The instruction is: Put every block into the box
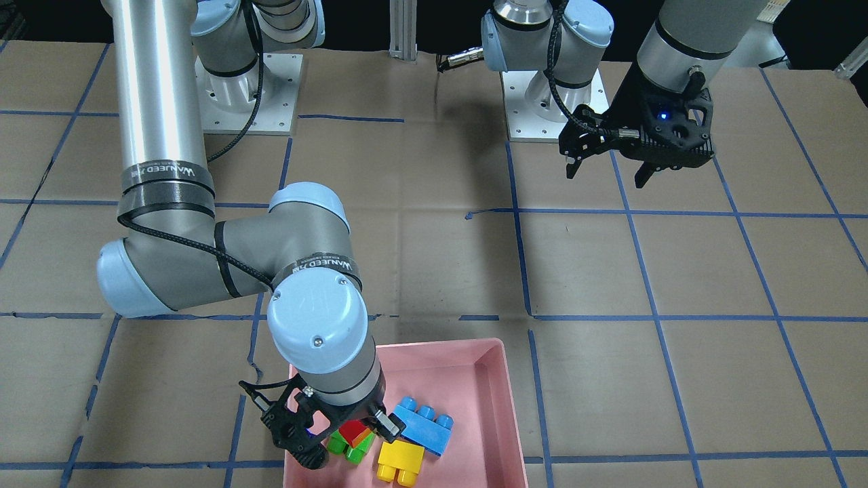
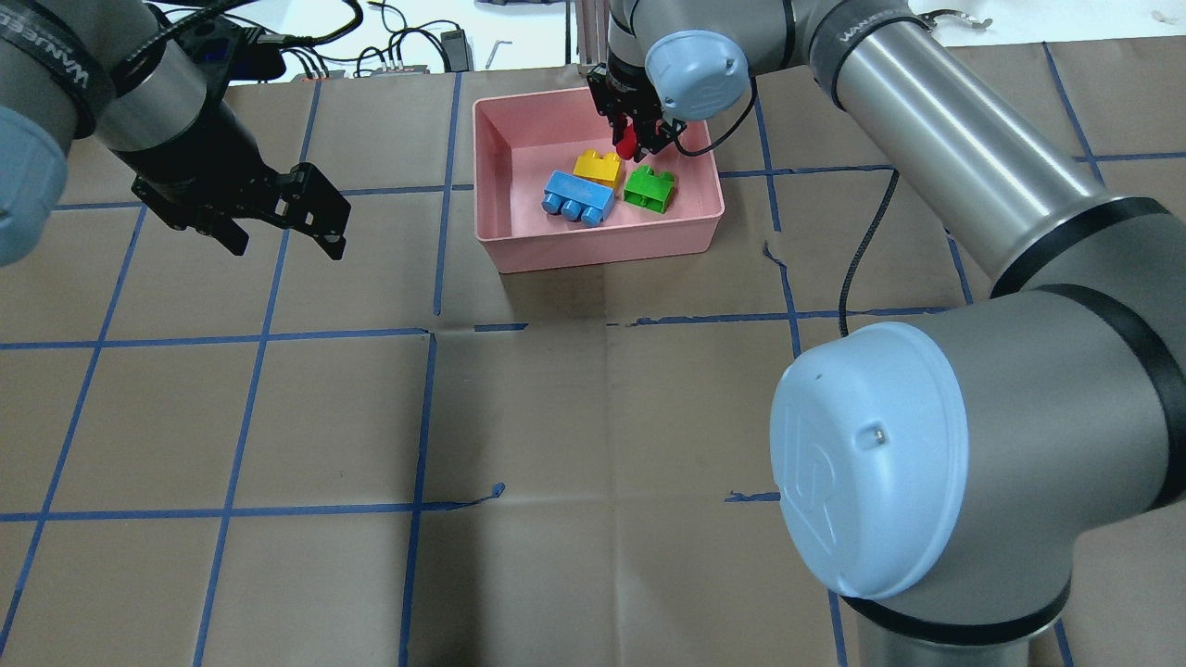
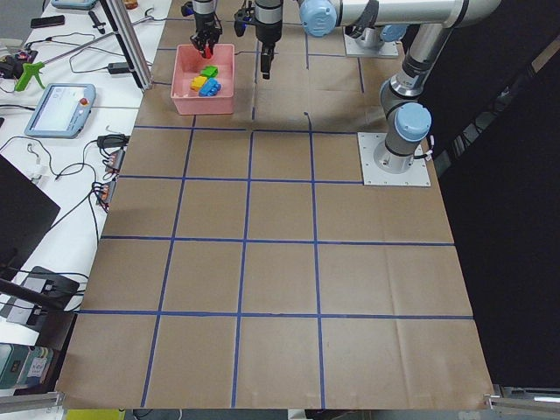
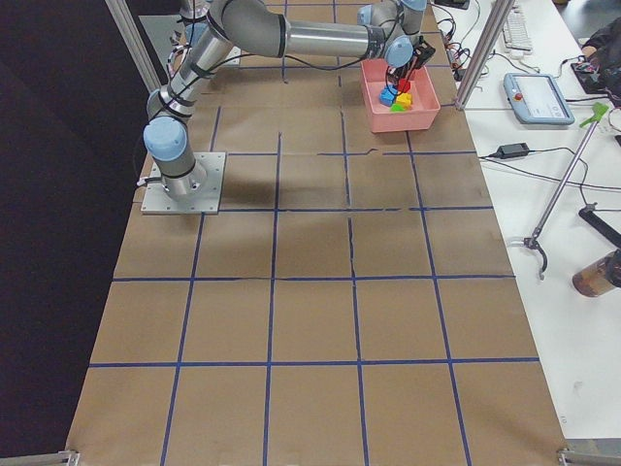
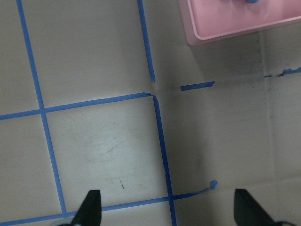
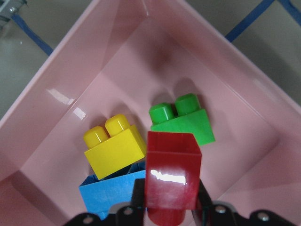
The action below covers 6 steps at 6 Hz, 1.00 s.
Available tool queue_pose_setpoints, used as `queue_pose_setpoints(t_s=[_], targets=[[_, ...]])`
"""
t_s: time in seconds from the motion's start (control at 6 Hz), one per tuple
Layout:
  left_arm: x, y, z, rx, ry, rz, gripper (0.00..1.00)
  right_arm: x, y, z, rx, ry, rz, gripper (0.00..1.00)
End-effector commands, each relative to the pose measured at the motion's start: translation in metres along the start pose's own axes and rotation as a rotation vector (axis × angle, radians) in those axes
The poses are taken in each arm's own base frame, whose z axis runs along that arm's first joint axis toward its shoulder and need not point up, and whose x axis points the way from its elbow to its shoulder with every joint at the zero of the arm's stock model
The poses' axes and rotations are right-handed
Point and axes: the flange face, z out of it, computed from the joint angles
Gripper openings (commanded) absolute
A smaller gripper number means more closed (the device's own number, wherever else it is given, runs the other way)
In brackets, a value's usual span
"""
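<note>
The pink box (image 2: 500, 232) stands at the far side of the table and holds the blue block (image 2: 576, 196), the yellow block (image 2: 598, 167) and the green block (image 2: 649, 188). My right gripper (image 2: 633, 141) has the small red block (image 6: 171, 176) between its fingers above the box floor, over the gap between the yellow block (image 6: 114, 143) and the green block (image 6: 184, 120). In the front-facing view the red block (image 1: 353, 431) sits between the fingers over the green block (image 1: 352, 449). My left gripper (image 2: 283, 243) is open and empty, above the table well left of the box.
Brown paper with blue tape lines (image 2: 422, 463) covers the table. The left wrist view shows a corner of the box (image 5: 221, 28) at its top right. Cables and a teach pendant (image 3: 59, 107) lie on the side bench.
</note>
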Motion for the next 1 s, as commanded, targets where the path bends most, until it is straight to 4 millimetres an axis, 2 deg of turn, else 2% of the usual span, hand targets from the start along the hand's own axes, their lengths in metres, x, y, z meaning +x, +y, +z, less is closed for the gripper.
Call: queue_pose_setpoints(t_s=[0.0, 0.5, 0.67, 0.83], targets=[[0.0, 0.0, 0.0, 0.001, -0.002, 0.003, 1.0, -0.003, 0.0, 0.003, 0.01, -0.015, -0.016, 1.0], [-0.002, -0.003, 0.002, -0.006, -0.007, 0.011, 1.0, 0.001, -0.006, -0.004, 0.006, -0.024, -0.007, 1.0], [-0.003, -0.003, 0.001, -0.004, -0.006, 0.005, 1.0, 0.01, -0.011, -0.034, 0.017, -0.052, -0.114, 1.0], [-0.003, -0.004, 0.003, -0.003, -0.007, 0.005, 1.0, 0.04, -0.043, -0.072, 0.046, -0.043, -0.315, 1.0]])
